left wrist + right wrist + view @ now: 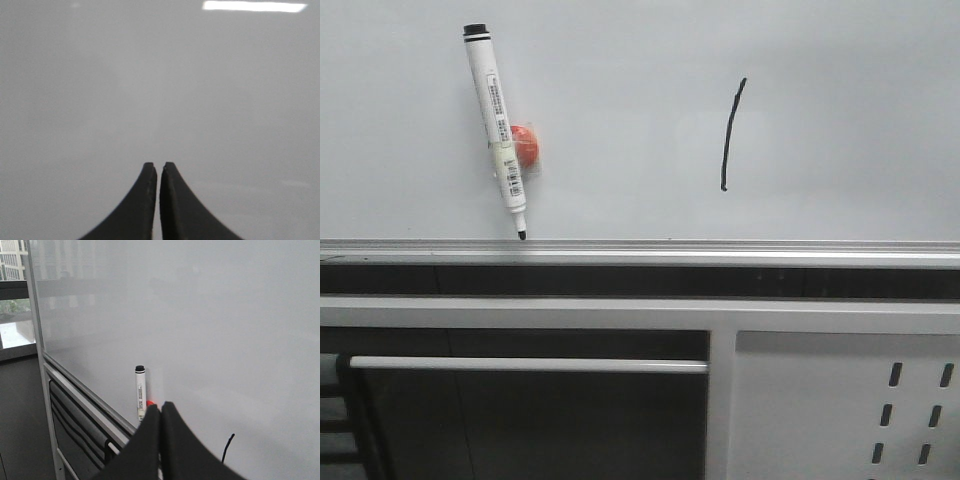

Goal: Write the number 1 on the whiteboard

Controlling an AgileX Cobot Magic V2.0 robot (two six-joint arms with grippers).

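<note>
Front view shows the whiteboard (620,60) filling the upper half of the frame, with its silver rail (640,248) running across the middle. The number 1 (732,135) is already there: a thin black, slightly curved, near-vertical stroke right of centre in the upper half. In the upper left, a white marker pen (496,133) leans against the board, black cap end up, tip down touching the rail, with a small orange-red piece (526,146) just beside its barrel. A grey perforated panel (850,410) sits in the lower right, below the board.

Neither arm appears in the front view. In the left wrist view, the left gripper (158,167) faces plain board surface, its jaws closed to a hairline gap with nothing between them. In the right wrist view, the right gripper (160,408) has its jaws pressed together and empty too, with the marker standing just beyond them at lower centre and the stroke's upper end visible at the lower right.

Judging from this, the writing is done and the marker set down; little seems left beyond perhaps backing the arms away.
</note>
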